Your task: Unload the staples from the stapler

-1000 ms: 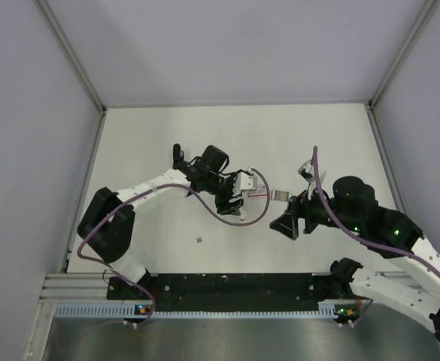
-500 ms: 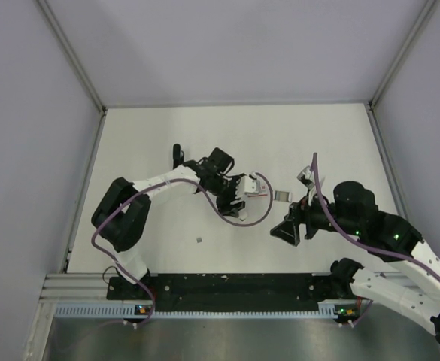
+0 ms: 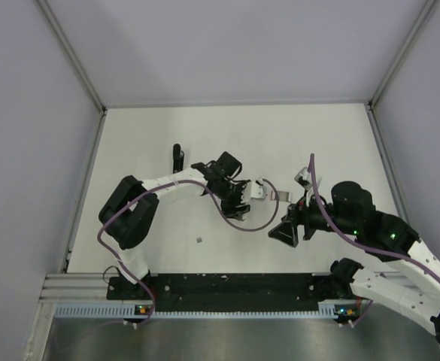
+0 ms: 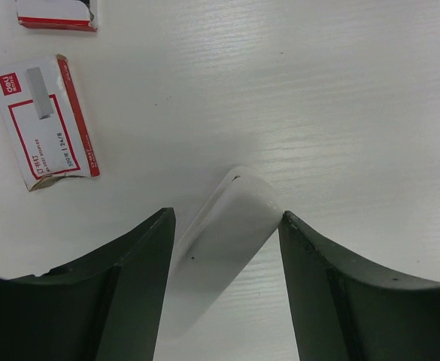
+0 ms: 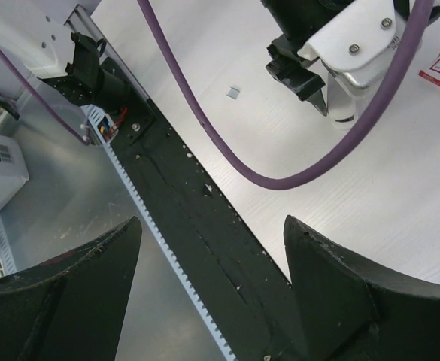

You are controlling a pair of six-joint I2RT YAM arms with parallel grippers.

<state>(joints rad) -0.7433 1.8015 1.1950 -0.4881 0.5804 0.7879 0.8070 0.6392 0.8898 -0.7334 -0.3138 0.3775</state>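
Observation:
The slim black stapler (image 3: 177, 156) lies on the white table, left of centre, apart from both grippers; it shows in neither wrist view. My left gripper (image 3: 251, 192) is to its right, and its jaws (image 4: 226, 214) hold a tilted white oblong block (image 4: 227, 233) that touches both fingers. A tiny grey staple bit (image 3: 198, 240) lies alone on the table near the front and also shows in the right wrist view (image 5: 233, 92). My right gripper (image 3: 287, 229) is open and empty, hovering right of centre with its jaws (image 5: 212, 222) wide apart.
Two small red-marked staple boxes lie right of the left gripper, one near (image 4: 43, 120) and one farther (image 4: 58, 15); in the top view they are near (image 3: 280, 197) and farther (image 3: 304, 174). A black rail (image 5: 197, 203) runs along the front edge. Purple cables hang from both arms.
My left gripper has moved down to the white block, away from the stapler. My right gripper has shifted a little forward. The stapler has not moved.

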